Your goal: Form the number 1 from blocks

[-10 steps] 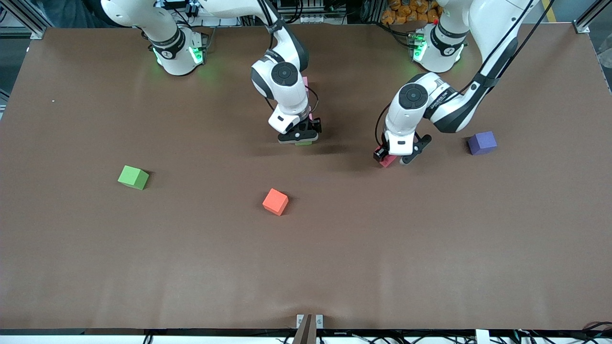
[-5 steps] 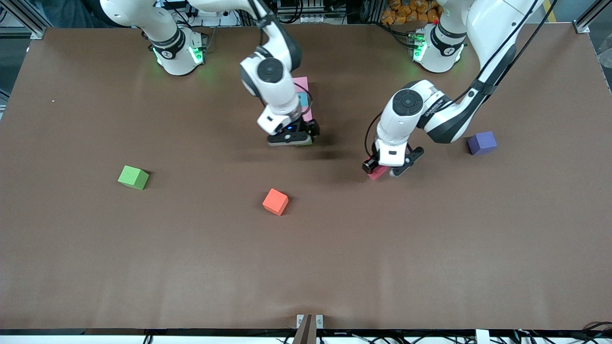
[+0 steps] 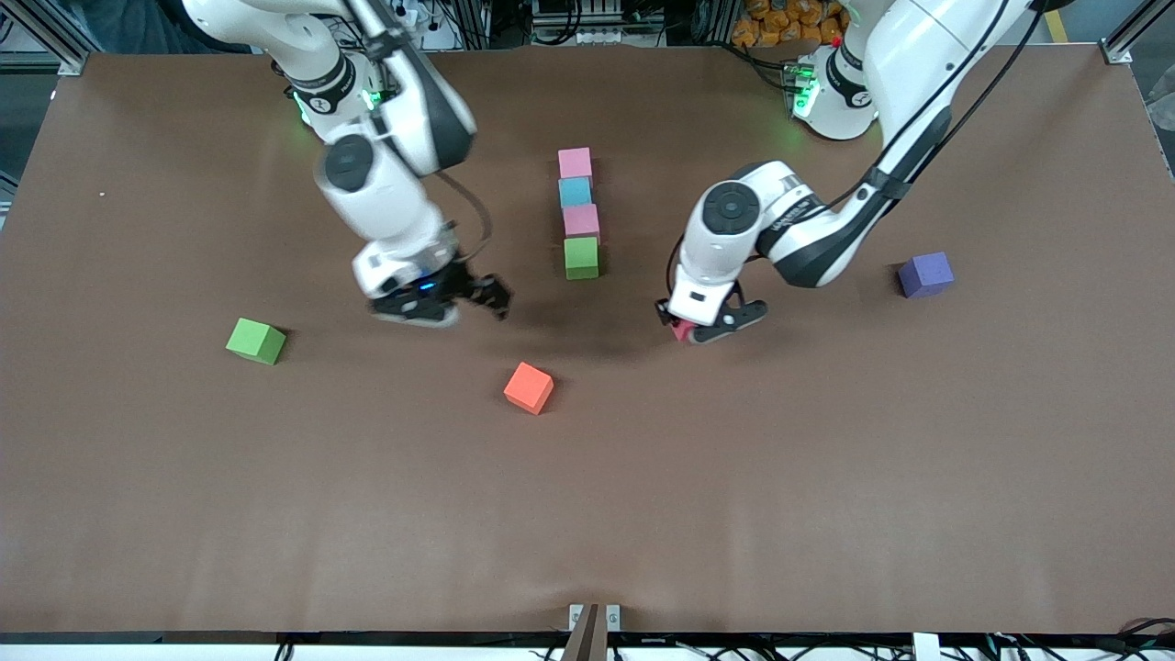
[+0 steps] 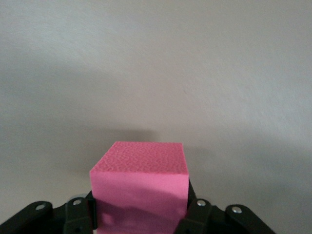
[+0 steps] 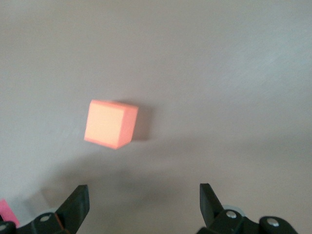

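No writing shows on crimson block [image 4: 141, 187].

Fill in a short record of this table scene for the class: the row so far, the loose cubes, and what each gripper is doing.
row: pink cube, blue cube, pink cube, green cube, single file
loose cubes: green block, orange block, purple block
left gripper: shut on crimson cube, over bare table
right gripper: open, empty, over table above the orange block
row missing: crimson cube
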Action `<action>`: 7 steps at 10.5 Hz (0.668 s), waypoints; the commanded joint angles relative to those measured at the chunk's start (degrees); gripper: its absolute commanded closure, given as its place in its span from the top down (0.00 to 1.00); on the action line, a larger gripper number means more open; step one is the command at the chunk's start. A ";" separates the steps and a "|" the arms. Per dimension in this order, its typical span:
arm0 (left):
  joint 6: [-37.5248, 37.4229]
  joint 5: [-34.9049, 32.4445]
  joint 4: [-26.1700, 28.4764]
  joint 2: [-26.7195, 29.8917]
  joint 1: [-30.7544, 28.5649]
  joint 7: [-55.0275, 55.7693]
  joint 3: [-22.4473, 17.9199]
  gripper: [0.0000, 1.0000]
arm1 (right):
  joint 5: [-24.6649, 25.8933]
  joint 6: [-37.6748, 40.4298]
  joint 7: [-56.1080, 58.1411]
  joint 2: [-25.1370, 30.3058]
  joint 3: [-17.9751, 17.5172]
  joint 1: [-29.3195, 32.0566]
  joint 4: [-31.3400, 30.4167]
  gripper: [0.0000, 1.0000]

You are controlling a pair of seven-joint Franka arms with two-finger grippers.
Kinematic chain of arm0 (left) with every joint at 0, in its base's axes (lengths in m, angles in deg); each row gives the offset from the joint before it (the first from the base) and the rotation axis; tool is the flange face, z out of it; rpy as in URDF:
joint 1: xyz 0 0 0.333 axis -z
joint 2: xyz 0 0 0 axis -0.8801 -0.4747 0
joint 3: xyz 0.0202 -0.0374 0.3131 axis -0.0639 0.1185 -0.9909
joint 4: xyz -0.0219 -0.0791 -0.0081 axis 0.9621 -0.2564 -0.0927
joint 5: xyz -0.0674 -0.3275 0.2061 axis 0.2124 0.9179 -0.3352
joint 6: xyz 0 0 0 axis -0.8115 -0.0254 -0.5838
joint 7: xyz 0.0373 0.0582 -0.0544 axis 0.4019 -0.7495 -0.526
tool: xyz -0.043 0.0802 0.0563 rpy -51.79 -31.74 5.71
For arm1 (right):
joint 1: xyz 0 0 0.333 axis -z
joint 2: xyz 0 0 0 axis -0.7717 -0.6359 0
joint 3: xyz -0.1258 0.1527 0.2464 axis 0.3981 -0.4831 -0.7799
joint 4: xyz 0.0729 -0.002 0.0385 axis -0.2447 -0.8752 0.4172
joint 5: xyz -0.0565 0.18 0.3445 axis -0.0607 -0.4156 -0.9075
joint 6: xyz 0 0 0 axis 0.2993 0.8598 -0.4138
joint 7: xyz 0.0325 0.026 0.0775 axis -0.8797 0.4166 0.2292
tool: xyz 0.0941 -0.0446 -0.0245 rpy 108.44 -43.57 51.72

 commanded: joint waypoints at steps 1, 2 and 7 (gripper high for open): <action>-5.23 -0.48 -8.98 -5.72 4.63 -3.30 0.03 0.00 | -0.65 0.57 10.37 2.97 -1.60 8.72 -1.49 1.00; -5.42 -0.39 -11.36 -6.96 6.74 -3.30 -0.06 0.00 | -0.65 0.66 15.57 2.97 -1.60 11.72 -0.88 1.00; -6.91 0.83 -20.69 -12.85 13.77 -4.09 -2.15 0.00 | 13.54 17.67 18.17 2.71 -1.69 17.46 12.55 1.00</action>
